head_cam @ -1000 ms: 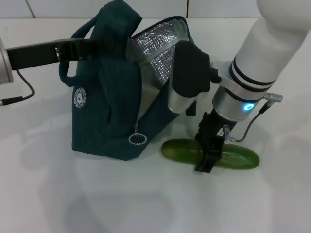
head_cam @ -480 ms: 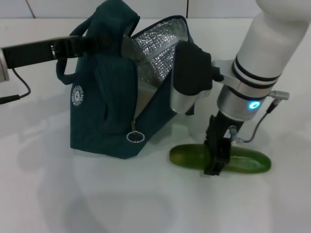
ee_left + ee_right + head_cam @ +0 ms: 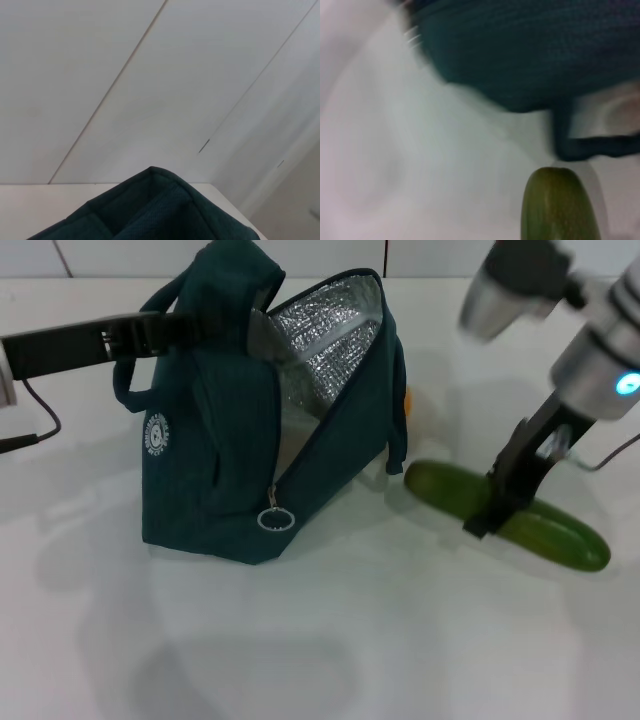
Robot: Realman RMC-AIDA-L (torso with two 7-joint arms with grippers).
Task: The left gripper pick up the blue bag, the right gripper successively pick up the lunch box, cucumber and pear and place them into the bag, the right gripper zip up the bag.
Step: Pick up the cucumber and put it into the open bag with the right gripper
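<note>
Left claw [image 3: 185,328]: black, shut on the top flap of the dark teal-blue fabric bag [image 3: 215,470], holding its foil-lined mouth open.
Right claw [image 3: 492,508]: black, clamped across the middle of the long dark green cucumber [image 3: 560,535].
Key relation: cucumber hangs tilted over the white desk [image 3: 330,660], near end pointing at the bag, just beside it.

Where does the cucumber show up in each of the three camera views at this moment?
Head view: the cucumber hangs slanted just above the white table, right of the blue bag, with the right gripper clamped across its middle.
Left wrist view: not in it; only the bag's top fabric and the wall.
Right wrist view: one rounded end at the picture's lower edge.
Shared landmark: the blue bag.
</note>
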